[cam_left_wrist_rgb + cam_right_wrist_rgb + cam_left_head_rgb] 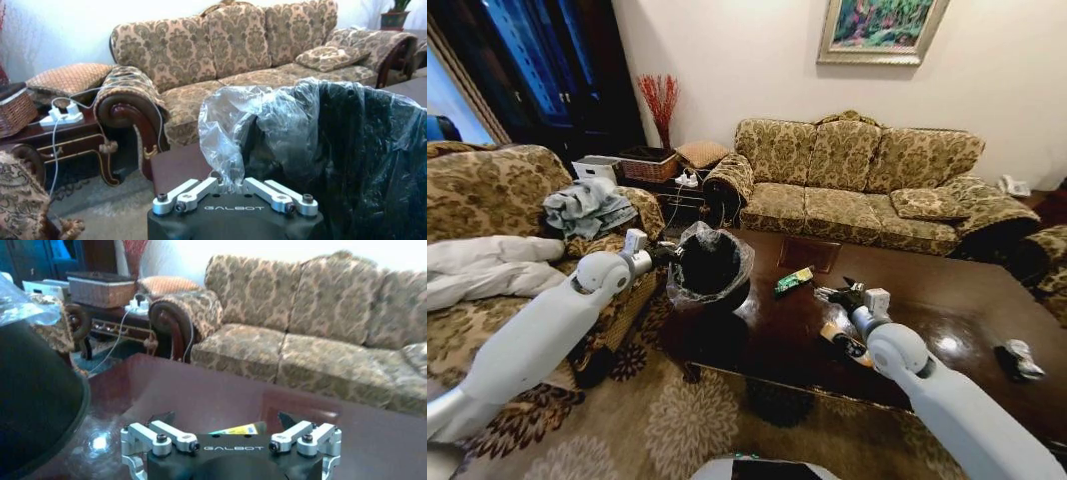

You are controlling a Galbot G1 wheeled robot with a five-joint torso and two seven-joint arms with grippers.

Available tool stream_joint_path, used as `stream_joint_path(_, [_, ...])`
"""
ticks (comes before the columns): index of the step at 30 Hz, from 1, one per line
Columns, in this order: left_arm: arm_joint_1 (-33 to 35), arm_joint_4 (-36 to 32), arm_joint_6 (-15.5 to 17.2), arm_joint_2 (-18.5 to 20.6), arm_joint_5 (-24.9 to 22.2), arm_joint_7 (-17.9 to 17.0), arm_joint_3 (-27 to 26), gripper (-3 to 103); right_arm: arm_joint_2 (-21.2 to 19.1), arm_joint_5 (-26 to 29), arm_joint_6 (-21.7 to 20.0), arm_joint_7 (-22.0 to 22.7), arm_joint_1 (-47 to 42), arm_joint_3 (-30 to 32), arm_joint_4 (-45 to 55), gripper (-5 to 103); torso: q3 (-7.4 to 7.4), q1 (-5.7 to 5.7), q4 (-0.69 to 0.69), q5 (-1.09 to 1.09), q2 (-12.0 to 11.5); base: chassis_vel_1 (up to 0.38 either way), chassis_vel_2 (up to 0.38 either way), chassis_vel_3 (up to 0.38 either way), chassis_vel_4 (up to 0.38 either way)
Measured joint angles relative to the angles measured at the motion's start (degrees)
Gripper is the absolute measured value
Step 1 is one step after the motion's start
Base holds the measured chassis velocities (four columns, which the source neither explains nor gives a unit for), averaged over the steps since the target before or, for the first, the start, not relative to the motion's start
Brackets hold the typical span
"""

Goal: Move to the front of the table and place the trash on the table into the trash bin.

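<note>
The black trash bin (710,268) with its clear bag liner stands at the left corner of the dark brown table (947,290). My left gripper (667,253) is shut on the folded bag at the trash bin's (333,150) rim, seen up close by the left gripper (230,184). A green wrapper (793,280) lies on the table just right of the bin. My right gripper (825,293) hovers open just right of the green wrapper (237,429), jaws spread toward it. A yellow-and-black bottle (842,338) lies under my right forearm. A small silvery item (1019,356) sits at the table's right.
A patterned sofa (857,175) runs behind the table. An armchair (497,200) with clothes stands at the left. A side table with a wicker basket (649,163) and a power strip (61,114) fills the back corner. Patterned carpet (677,420) lies in front.
</note>
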Motion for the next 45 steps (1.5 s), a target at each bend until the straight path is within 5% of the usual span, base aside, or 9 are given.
stream_joint_path(8, [0.0, -0.4, -0.4, 2.0, -0.7, -0.1, -0.1, 1, 3.3, 2.8, 0.0, 1.8, 2.0, -1.6, -2.7, 100, 0.01, 0.01, -0.03, 0.01, 0.0, -0.076, 0.054, 0.075, -0.062])
stream_joint_path(14, [-0.7, -0.5, -0.4, 2.9, -1.8, -1.3, -0.3, 1, 12.5, 5.8, 2.8, 4.7, 6.3, -3.5, -14.3, 100, -0.04, -0.1, 0.0, -0.01, 0.0, 0.0, 0.0, 0.0, 0.0])
stream_joint_path(27, [-0.1, -1.5, -0.1, 4.2, -2.1, -2.0, -0.2, 1, 28.6, 3.4, 6.9, 9.9, 21.9, -9.3, -38.3, 100, -0.01, -0.04, 0.0, 0.0, 0.0, 0.0, 0.0, 0.0, 0.0])
stream_joint_path(34, [-0.2, -0.9, 0.0, 4.4, -2.0, -2.1, -0.3, 1, 33.7, 5.6, 5.6, 14.0, 26.9, -9.1, -46.7, 100, -0.01, -0.03, 0.02, 0.0, 0.0, 0.0, 0.0, 0.0, 0.0])
stream_joint_path(45, [-0.3, 0.2, -0.1, 3.7, -1.4, -2.2, -0.1, 1, 35.7, 6.4, 4.7, 16.6, 27.4, -7.5, -52.7, 100, -0.02, -0.04, -0.01, 0.01, 0.0, 0.0, 0.0, 0.0, 0.0])
